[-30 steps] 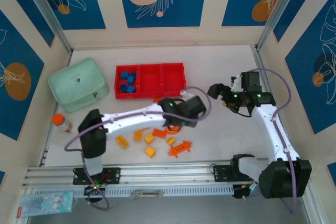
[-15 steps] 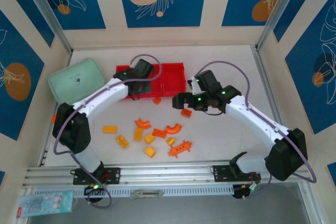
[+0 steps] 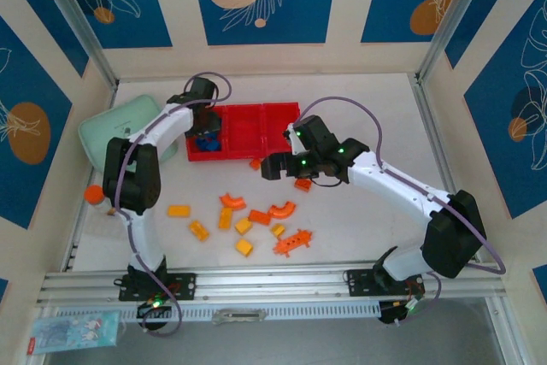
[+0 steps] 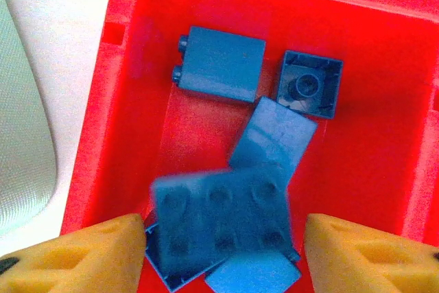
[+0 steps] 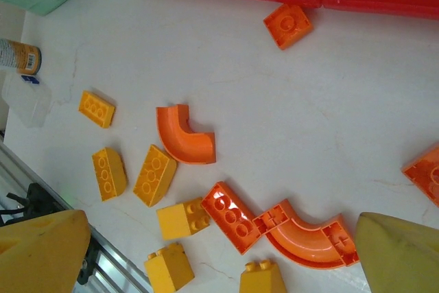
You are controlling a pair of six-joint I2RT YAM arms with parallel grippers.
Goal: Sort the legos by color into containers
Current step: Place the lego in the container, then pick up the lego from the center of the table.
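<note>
The left gripper (image 3: pixel 205 128) hangs over the left compartment of the tray (image 3: pixel 256 108), at the table's (image 3: pixel 367 228) far side. Its jaws are spread wide. A blurred blue brick (image 4: pixel 219 214) shows between the parted fingers (image 4: pixel 103 252), above other blue legos (image 4: pixel 223 65) lying in that compartment. The right gripper (image 3: pixel 273 166) hovers just before the tray's near edge, jaws released and empty, near an orange brick (image 5: pixel 288 25). Orange and yellow legos (image 3: pixel 244 224) lie scattered toward the table's near edge.
</note>
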